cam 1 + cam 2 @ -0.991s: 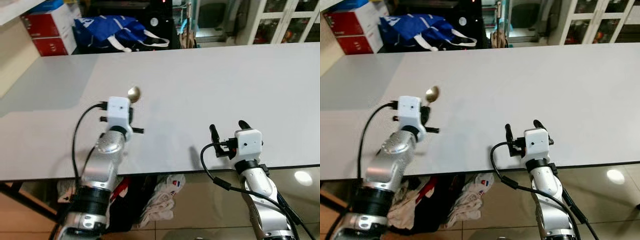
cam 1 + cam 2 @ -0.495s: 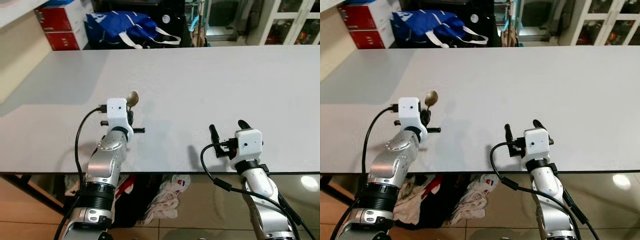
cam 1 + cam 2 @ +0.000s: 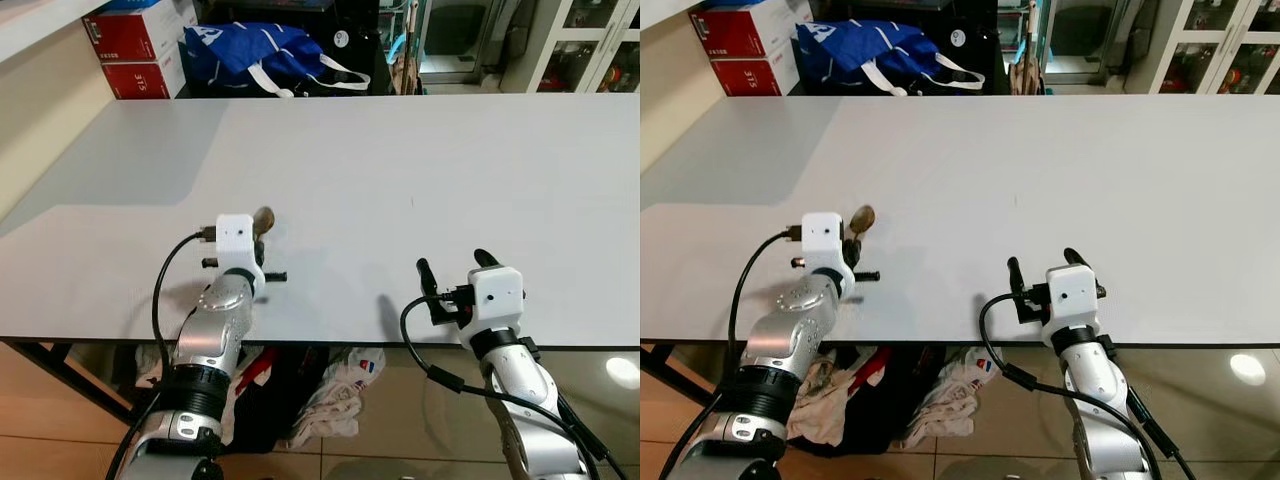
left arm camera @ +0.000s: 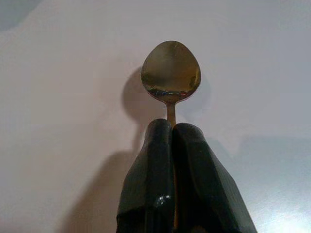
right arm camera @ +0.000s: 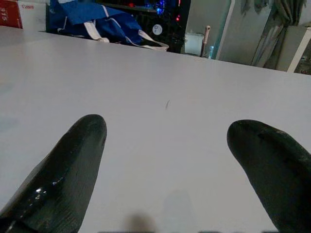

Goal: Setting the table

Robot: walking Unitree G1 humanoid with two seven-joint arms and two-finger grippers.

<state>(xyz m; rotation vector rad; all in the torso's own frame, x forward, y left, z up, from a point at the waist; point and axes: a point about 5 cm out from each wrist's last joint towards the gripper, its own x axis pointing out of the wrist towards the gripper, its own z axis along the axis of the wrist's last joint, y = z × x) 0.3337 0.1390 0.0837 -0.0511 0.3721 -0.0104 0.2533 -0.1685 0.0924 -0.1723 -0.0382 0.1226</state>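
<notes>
Left eye view: left claw and spoon now lower, nearer table.

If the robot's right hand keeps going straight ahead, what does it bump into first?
Probably nothing soon. The right gripper is open and points across the bare white table. The blue bag sits past the far edge, though depth is hard to judge.
</notes>
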